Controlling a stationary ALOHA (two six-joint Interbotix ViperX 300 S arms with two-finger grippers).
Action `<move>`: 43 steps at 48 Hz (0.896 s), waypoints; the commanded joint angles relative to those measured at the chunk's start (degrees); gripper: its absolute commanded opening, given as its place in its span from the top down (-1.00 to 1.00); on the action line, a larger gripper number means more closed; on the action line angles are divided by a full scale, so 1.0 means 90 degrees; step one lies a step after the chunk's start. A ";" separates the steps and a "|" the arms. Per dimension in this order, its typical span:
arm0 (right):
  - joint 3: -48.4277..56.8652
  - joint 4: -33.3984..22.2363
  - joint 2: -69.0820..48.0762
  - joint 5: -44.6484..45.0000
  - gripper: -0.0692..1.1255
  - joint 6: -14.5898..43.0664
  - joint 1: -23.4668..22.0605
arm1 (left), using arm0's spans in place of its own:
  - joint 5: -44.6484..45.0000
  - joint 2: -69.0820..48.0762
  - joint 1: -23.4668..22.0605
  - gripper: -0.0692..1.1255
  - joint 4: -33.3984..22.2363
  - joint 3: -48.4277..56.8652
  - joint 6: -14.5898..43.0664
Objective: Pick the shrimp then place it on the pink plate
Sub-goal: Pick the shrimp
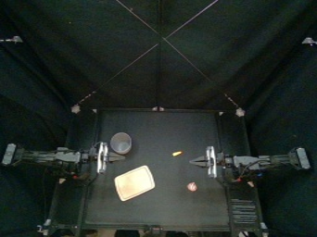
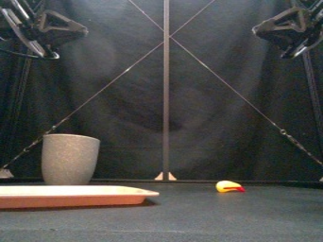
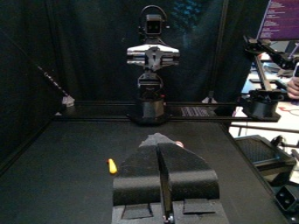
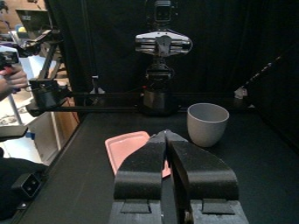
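Small yellow toy shrimp with a red tail lies near the middle of the black table, apart from the flat pink tray to its left
Left gripper and right gripper hang at the sides, jaws pressed together and empty, the shrimp between them; the tall grey speckled cup stands farthest back
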 commanded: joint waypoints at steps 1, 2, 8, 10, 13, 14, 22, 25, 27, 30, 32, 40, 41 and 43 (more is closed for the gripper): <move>-0.0039 0.0107 0.0244 0.0010 0.68 0.0059 -0.0176 | 0.0244 0.0107 0.0039 0.59 0.0000 -0.0225 0.0020; -0.0039 0.0156 0.0303 0.0020 0.68 0.0088 -0.0244 | 0.0254 0.0117 0.0049 0.59 0.0000 -0.0234 0.0020; -0.0068 0.0439 0.0703 0.0029 0.68 0.0195 -0.0645 | 0.0322 0.0117 0.0098 0.59 0.0000 -0.0234 0.0020; -0.0078 0.0459 0.0840 0.0059 0.68 0.0195 -0.0781 | 0.0332 0.0117 0.0127 0.59 0.0010 -0.0234 0.0020; -0.0088 0.0449 0.1084 0.0098 0.68 0.0186 -0.0977 | 0.0352 0.0117 0.0166 0.59 0.0010 -0.0234 0.0029; -0.0098 0.0430 0.1162 0.0117 0.67 0.0186 -0.1035 | 0.0361 0.0117 0.0186 0.59 0.0010 -0.0234 0.0029; -0.0166 0.0020 0.1797 0.0371 0.55 0.0186 -0.1367 | 0.0420 0.0117 0.0342 0.59 0.0000 -0.0195 0.0029; -0.0176 -0.0078 0.2002 0.0381 0.43 0.0205 -0.1416 | 0.0410 0.0117 0.0352 0.59 0.0000 -0.0176 0.0029; -0.0186 -0.0107 0.2168 0.0381 0.29 0.0205 -0.1426 | 0.0381 0.0117 0.0352 0.59 0.0000 -0.0166 0.0020; -0.0205 -0.0098 0.2344 0.0371 0.10 0.0205 -0.1426 | 0.0371 0.0117 0.0361 0.59 0.0010 -0.0166 0.0029; -0.0215 -0.0098 0.2461 0.0361 -0.04 0.0205 -0.1426 | 0.0371 0.0117 0.0361 0.59 0.0010 -0.0166 0.0029; -0.0322 0.0078 0.2979 0.0107 -0.56 0.0205 -0.1436 | 0.0361 0.0117 0.0381 0.59 0.0010 -0.0156 0.0029; -0.0342 0.0107 0.3047 0.0088 -0.60 0.0205 -0.1426 | 0.0361 0.0117 0.0381 0.59 0.0010 -0.0156 0.0029; -0.0391 0.0166 0.3193 0.0068 -0.66 0.0205 -0.1426 | 0.0361 0.0117 0.0381 0.59 0.0000 -0.0146 0.0029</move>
